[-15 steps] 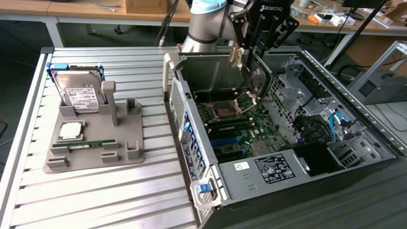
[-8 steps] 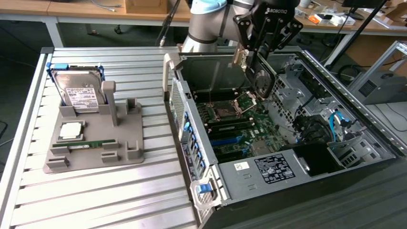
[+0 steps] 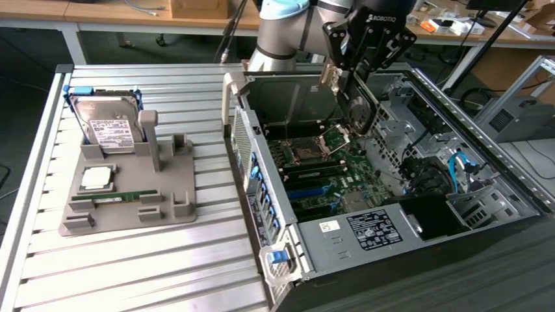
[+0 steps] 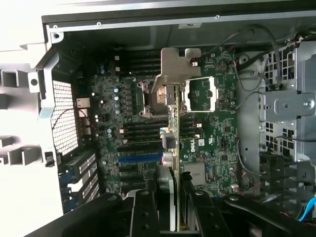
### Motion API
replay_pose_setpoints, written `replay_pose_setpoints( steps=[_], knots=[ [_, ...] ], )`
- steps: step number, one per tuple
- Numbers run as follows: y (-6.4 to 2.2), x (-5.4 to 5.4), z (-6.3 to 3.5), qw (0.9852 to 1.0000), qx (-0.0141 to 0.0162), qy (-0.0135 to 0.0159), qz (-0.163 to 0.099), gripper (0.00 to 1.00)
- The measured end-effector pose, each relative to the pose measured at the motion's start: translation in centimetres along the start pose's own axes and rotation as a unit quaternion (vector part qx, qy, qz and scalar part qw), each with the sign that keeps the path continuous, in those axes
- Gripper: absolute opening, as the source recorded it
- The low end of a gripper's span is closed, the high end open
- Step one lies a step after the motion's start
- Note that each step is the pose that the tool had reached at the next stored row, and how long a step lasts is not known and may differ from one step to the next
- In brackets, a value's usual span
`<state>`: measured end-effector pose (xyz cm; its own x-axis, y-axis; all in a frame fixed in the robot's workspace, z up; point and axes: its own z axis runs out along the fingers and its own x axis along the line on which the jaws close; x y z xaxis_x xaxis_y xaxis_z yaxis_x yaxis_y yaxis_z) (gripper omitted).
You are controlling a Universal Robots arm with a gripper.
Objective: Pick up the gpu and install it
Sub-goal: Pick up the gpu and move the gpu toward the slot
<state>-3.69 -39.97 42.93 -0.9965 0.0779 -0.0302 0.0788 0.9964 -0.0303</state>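
My gripper [image 3: 351,68] is shut on the gpu [image 3: 360,107], a thin dark card with a silvery metal bracket. It hangs on edge inside the top of the open computer case [image 3: 260,169], above the green motherboard [image 3: 325,172]. In the wrist view the gpu [image 4: 173,123] runs edge-on away from the gripper [image 4: 174,190], with its silvery bracket [image 4: 175,61] over the CPU socket area. A black finger [image 4: 160,197] presses on each side of the card. The blue expansion slot [image 4: 138,159] lies on the board to one side of the card's line.
A grey fixture [image 3: 130,195] on the slatted table holds a hard drive [image 3: 108,127], a CPU [image 3: 95,179] and a green memory stick [image 3: 126,195]. Drive cages and blue cables [image 3: 459,169] crowd the case on the exterior view's right. The power supply [image 3: 373,227] sits at the case's near end.
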Motion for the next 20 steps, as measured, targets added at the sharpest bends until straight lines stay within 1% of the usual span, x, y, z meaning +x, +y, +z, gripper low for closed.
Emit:
replay_pose_setpoints(
  steps=[1, 2, 13, 15, 20],
  knots=[
    [-0.04, -0.1, 0.06, 1.0, -0.0012, 0.0, 0.0, 0.3],
    [-0.05, -0.3, 0.15, 1.0, -0.0014, 0.0, 0.0, 0.3],
    [0.12, -2.1, 0.89, 1.0, -0.0014, 0.0, -0.001, 0.3],
    [0.16, -2.6, 1.08, 1.0, -0.0013, 0.0001, -0.001, 0.3],
    [0.2, -3.0, 1.32, 1.0, -0.0014, 0.0001, -0.001, 0.3]
  ],
)
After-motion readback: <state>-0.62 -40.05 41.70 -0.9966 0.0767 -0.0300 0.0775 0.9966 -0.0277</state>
